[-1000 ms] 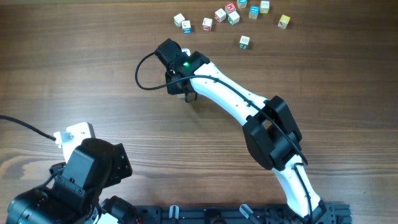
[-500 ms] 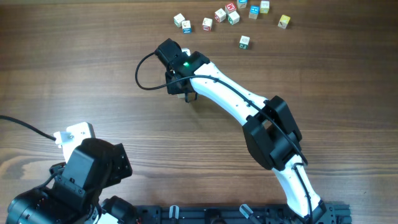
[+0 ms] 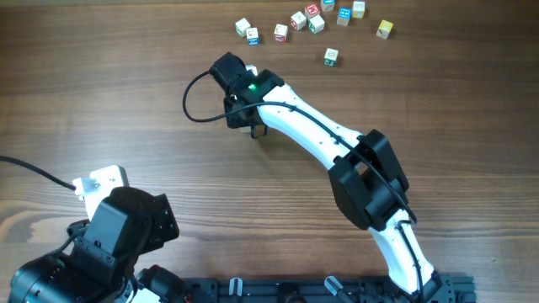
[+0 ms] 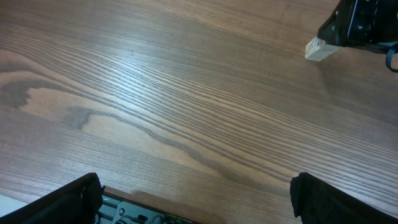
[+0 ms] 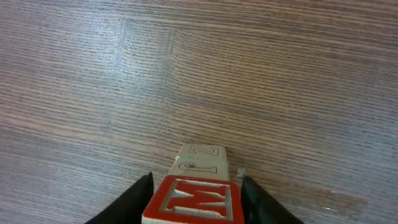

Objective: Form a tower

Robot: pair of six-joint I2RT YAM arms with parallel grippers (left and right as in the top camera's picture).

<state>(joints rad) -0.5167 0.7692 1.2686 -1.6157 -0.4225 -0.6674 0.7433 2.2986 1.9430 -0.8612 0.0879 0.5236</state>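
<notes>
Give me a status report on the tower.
Left gripper open. Right gripper straddling two-cube wooden tower, red M on top; grip unclear. Loose coloured letter cubes far off, nothing blocking.

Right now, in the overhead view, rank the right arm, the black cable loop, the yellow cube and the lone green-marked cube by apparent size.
1. right arm
2. black cable loop
3. yellow cube and lone green-marked cube: they look alike, so not ranked.
</notes>
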